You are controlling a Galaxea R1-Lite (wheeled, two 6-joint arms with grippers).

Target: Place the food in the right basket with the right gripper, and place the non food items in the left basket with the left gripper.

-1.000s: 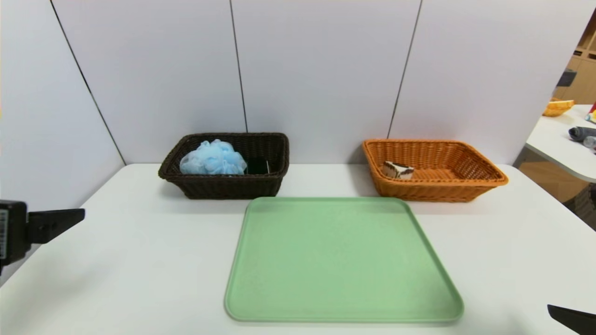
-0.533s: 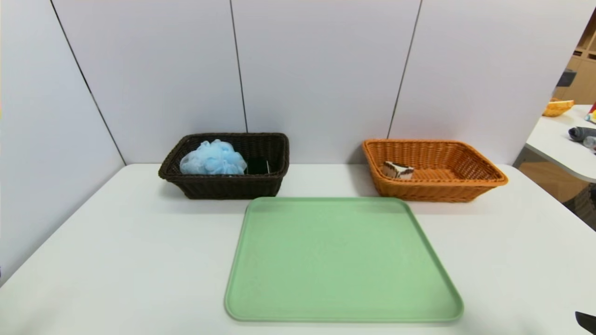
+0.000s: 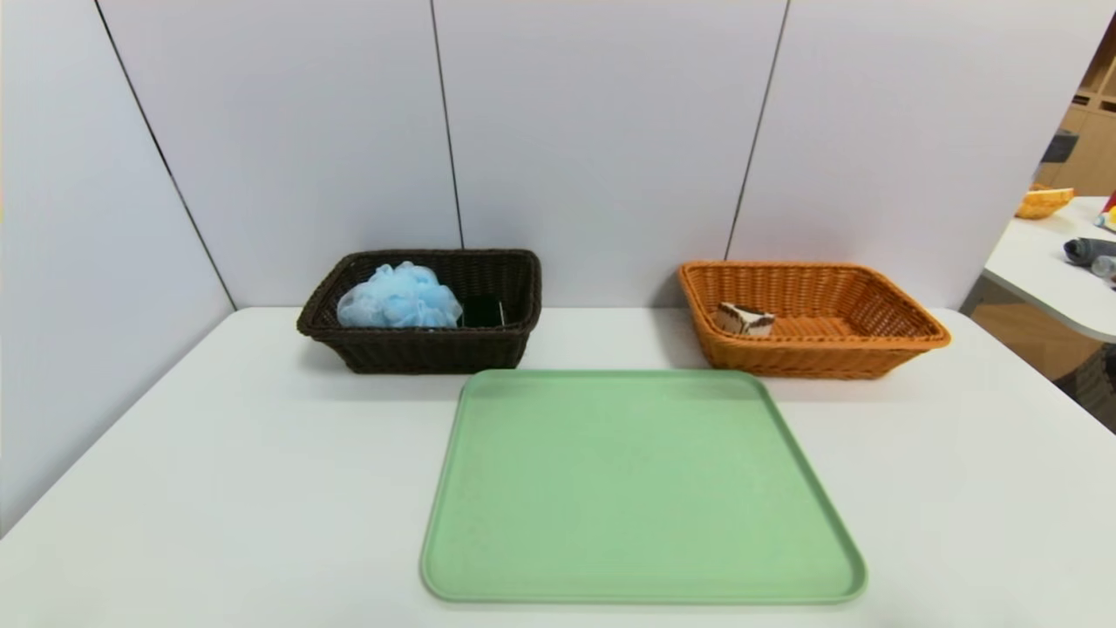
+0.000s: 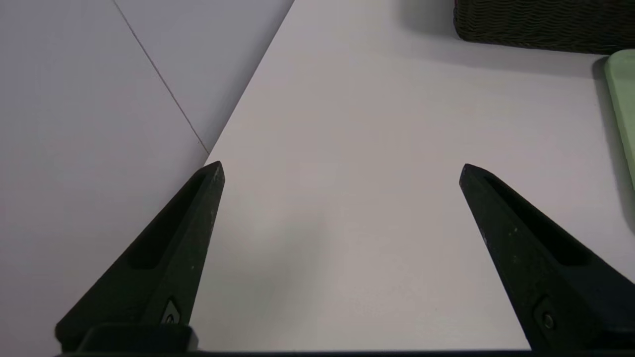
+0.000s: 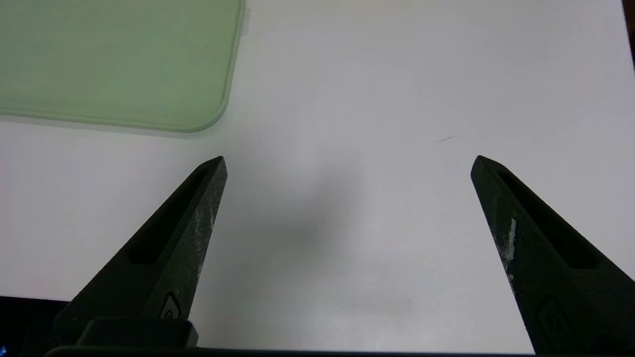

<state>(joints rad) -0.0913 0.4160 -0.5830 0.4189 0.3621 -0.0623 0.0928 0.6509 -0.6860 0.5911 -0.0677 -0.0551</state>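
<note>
Both arms pulled back out of head view, sorting looks done
Left claw [image 4: 340,171] and right claw [image 5: 347,163] spread wide over bare desk [image 3: 261,471]; pouf [image 3: 398,296] and block [image 3: 482,311] in dark basket [image 3: 418,349], cake [image 3: 744,319] in orange basket [image 3: 811,358], unmoved

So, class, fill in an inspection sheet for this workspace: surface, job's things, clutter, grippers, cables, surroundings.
Surface: white table, green tray bare at its middle.
Job's things: blue bath pouf and black block in the dark basket; cake slice in the orange basket.
Clutter: nothing seen on this table.
Grippers: left gripper and right gripper over bare table, jaws wide apart, holding nothing; neither in the head view.
Cables: nothing seen.
Surroundings: grey wall panels; a second table with oddments at far right.
</note>
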